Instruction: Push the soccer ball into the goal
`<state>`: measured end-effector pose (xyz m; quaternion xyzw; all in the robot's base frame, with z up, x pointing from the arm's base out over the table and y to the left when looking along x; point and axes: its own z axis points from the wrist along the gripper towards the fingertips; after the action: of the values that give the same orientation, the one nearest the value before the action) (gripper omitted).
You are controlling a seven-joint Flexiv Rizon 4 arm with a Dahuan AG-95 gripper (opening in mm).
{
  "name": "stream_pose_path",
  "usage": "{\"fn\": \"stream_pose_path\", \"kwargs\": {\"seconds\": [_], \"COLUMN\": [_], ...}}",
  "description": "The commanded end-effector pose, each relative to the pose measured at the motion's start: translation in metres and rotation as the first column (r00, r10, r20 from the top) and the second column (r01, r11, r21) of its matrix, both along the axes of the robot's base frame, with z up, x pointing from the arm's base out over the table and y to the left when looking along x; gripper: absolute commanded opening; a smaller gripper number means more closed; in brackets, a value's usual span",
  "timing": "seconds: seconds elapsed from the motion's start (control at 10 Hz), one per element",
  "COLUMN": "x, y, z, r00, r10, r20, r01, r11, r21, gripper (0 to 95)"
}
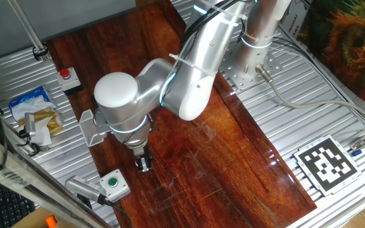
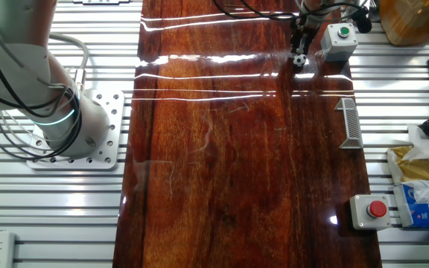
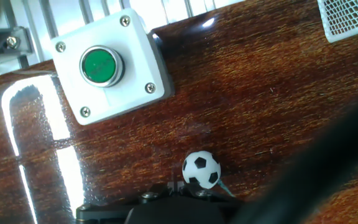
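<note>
Hovering low over the dark wooden surface (image 1: pixel 233 164), the tool (image 1: pixel 144 163) sits just behind the soccer ball (image 3: pixel 201 169); its fingers are closed. Bare wood runs from ball to goal (image 2: pixel 351 123) at the surface's edge. The hand view and a fixed camera show the ball clearly, beside the green button box (image 3: pixel 107 65).

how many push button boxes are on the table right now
2. The green button box sits at the wooden board's edge, close to the soccer ball and gripper. The red button box sits further along that side, past the goal.
</note>
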<state>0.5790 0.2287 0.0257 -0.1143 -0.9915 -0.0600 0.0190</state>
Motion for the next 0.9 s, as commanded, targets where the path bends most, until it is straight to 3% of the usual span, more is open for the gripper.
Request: {"fn": "stream_pose_path", "kwargs": {"seconds": [0.1,0.5,0.7,0.9], "x": [-0.0002,-0.0004,0.0003,0.0002], "y": [-0.0004,-0.0005,0.0004,0.0006], "z": [-0.0004,-0.0007,-0.0013,-0.0011], "r00": [1.0,1.0,1.0,1.0], "r10": [0.009,0.01,0.013,0.02], "r20": [0.007,0.013,0.023,0.024], "r01": [-0.009,-0.01,-0.014,-0.021], "r11": [1.0,1.0,0.999,0.999], "r21": [-0.005,0.0,0.032,0.038], "gripper": [0.0,0.0,0.0,0.0]}}
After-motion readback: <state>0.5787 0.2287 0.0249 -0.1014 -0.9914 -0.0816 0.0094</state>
